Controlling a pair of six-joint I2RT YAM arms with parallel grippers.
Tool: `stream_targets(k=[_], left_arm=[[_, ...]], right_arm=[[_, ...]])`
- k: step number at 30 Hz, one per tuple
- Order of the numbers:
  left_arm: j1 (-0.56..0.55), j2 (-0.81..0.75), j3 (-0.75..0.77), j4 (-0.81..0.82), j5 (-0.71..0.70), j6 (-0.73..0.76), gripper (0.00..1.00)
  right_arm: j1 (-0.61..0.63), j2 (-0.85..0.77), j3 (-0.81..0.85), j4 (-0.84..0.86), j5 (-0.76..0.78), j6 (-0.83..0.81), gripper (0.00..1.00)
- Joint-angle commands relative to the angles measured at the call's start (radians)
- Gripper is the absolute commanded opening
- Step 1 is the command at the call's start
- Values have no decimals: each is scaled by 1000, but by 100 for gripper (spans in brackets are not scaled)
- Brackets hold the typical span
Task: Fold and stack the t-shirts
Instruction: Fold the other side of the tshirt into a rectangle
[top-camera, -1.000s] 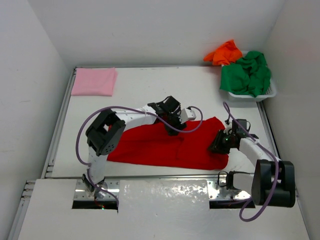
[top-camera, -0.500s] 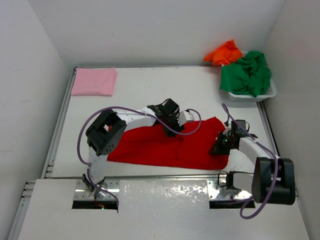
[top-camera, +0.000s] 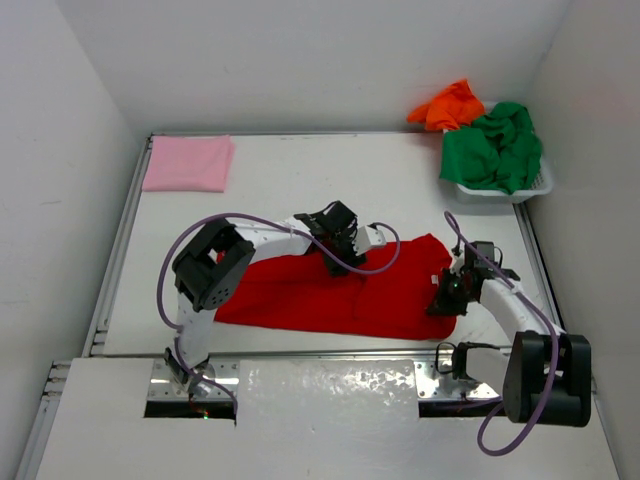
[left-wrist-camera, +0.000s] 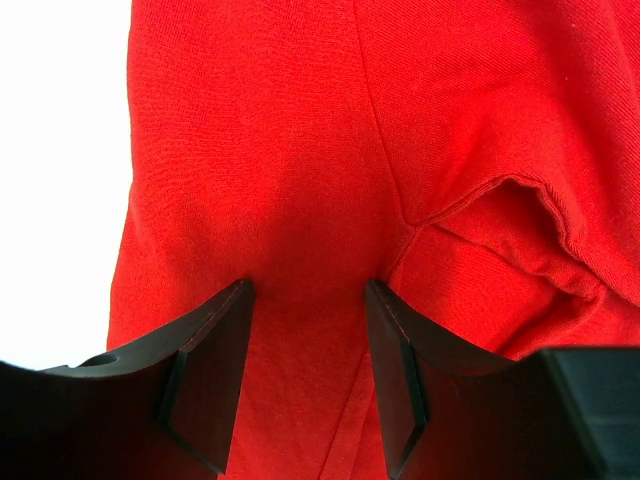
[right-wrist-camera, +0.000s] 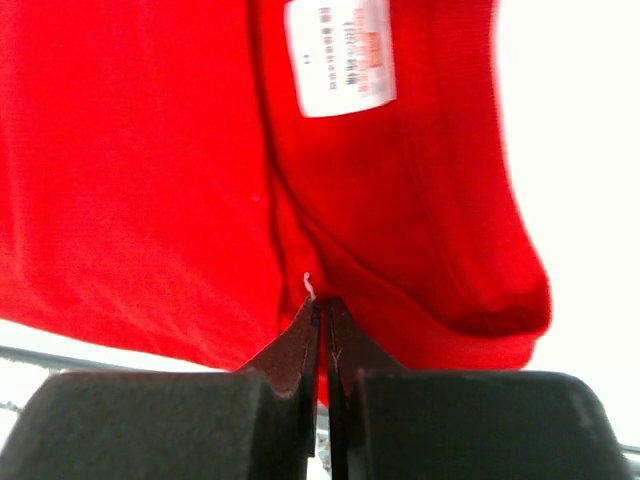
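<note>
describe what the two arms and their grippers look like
Both the left arm and the right arm have white links joined by boxy black joint housings. A purple cable loops along each one. The left gripper and right gripper are black, with dark wedge-shaped fingers tapering to flat inner faces. No markings are visible.

Basket (top-camera: 520, 194): white mesh, sitting well beyond the right claw (top-camera: 445, 300), toward the back right corner.
Counter (top-camera: 300, 170): white, stretching out beneath that claw.
</note>
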Motion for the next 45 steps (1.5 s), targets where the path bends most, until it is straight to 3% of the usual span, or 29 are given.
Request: stream_targets(k=[1,8,16,27,38,45], left_arm=[[-6,6,-16,27,-12,18,46],[-6,9,-9,24,-9,14,46],[-6,15,-4,24,-6,12,46],[-7,8,-5,24,-2,11,46],[-7,-1,-5,24,-12,15,46],[-7,3,-7,24,-13,18,46]], right_arm=[[2,-10,53,11,-68,-25,2],[2,-104,91,-61,-147,-13,29],[31,-194,62,-196,-142,41,32],[94,-172,-31,-114,-119,128,36],[92,-75,-71,20,-108,147,33],[94,-93,-65,5,-69,150,1]])
